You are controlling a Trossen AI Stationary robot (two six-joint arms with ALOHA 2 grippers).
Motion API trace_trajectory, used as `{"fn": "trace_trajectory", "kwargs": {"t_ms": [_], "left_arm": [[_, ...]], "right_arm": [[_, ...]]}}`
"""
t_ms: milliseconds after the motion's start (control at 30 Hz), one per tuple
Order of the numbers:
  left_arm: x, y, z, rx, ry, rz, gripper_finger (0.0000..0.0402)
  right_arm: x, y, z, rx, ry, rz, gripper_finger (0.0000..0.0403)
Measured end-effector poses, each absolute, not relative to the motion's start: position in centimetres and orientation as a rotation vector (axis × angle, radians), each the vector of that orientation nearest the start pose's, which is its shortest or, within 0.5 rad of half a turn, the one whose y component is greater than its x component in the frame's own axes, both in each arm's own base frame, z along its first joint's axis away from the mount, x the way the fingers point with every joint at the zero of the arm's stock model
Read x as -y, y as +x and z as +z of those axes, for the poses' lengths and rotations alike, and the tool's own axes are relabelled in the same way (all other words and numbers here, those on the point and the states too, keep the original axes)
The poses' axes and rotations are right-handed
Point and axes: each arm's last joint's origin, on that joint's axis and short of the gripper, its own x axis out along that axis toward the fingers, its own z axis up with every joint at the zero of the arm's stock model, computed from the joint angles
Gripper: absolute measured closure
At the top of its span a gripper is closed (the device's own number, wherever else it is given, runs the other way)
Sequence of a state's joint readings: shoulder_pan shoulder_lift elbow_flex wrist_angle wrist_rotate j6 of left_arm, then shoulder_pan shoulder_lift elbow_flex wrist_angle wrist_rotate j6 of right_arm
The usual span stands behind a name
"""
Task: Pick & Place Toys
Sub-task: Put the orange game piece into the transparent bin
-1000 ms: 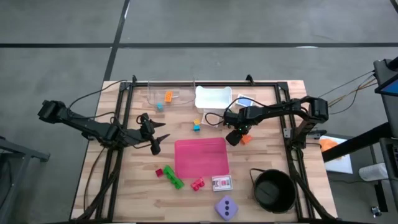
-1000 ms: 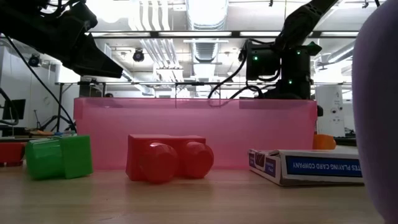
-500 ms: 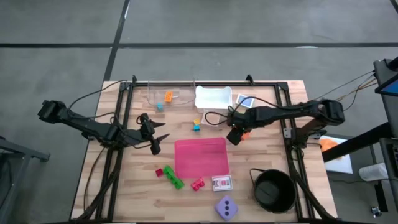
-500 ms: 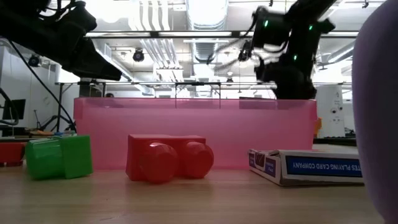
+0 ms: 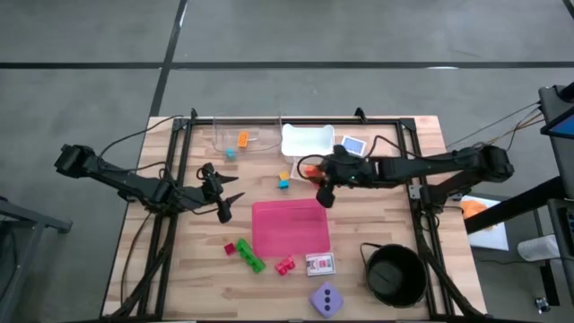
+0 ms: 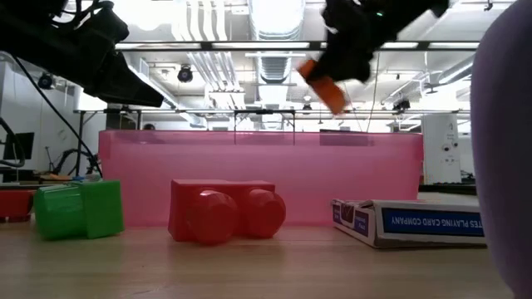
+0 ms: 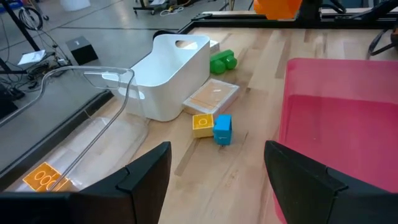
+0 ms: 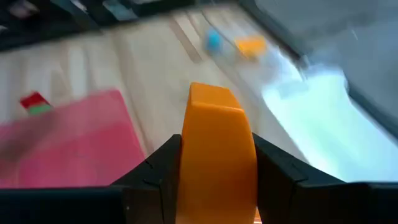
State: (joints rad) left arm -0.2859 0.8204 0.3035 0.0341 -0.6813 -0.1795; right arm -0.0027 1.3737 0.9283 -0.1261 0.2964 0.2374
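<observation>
My right gripper [image 5: 315, 173] is shut on an orange brick [image 8: 217, 149] and hangs in the air over the far edge of the pink bin [image 5: 289, 226]; the low view shows the brick [image 6: 323, 84] high above the table. My left gripper [image 5: 226, 194] stands open at the left of the pink bin, nothing between its fingers. Green bricks [image 5: 247, 255], a red brick [image 5: 285, 266] and the lilac die [image 5: 326, 299] lie on the table near its front edge. A yellow and blue brick pair [image 7: 212, 126] lies on the wood near the white bin. My right gripper pinches the orange brick by its two opposite sides [image 8: 186, 163] between the two fingers. The fingers come from the table's right, slanting downward. The brick is lifted clear of the table and sticks out beyond the fingertips.
A white bin [image 5: 308, 141] and a clear tray [image 5: 247, 135] holding an orange brick [image 5: 242, 138] stand at the far edge. A black round bowl [image 5: 393, 274] stands near right, a playing-card box [image 5: 319, 264] in front of the pink bin. A green brick [image 7: 222, 62] lies by the white bin.
My right gripper has lifted the orange brick off the table to the right of the pink bin, carried it up and toward the table's left, and tipped from pointing down to a slant. The brick now hangs clear, high above the pink bin's far edge.
</observation>
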Motion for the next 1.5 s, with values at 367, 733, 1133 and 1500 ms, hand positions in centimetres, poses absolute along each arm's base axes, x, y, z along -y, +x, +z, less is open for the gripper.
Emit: {"fn": "trace_trajectory", "kwargs": {"t_ms": [367, 733, 1133, 1500], "left_arm": [[2.8, 16.0, 17.9, -0.353, 0.042, 0.428, 0.0142], [2.7, 15.9, 17.7, -0.327, 0.059, 0.439, 0.0142], [2.7, 15.9, 17.7, -0.329, 0.072, 0.445, 0.0142], [2.7, 15.9, 17.6, -0.340, 0.077, 0.445, 0.0142]], "right_arm": [[0.2, 36.7, 21.8, -0.192, -0.021, -0.121, 0.0259], [5.6, 40.6, 20.2, -0.148, -0.018, -0.211, 0.0259], [15.0, 44.0, 24.0, -0.333, 0.021, -0.333, 0.0259], [22.6, 47.6, 22.3, -0.495, 0.123, -0.335, 0.0259]]}}
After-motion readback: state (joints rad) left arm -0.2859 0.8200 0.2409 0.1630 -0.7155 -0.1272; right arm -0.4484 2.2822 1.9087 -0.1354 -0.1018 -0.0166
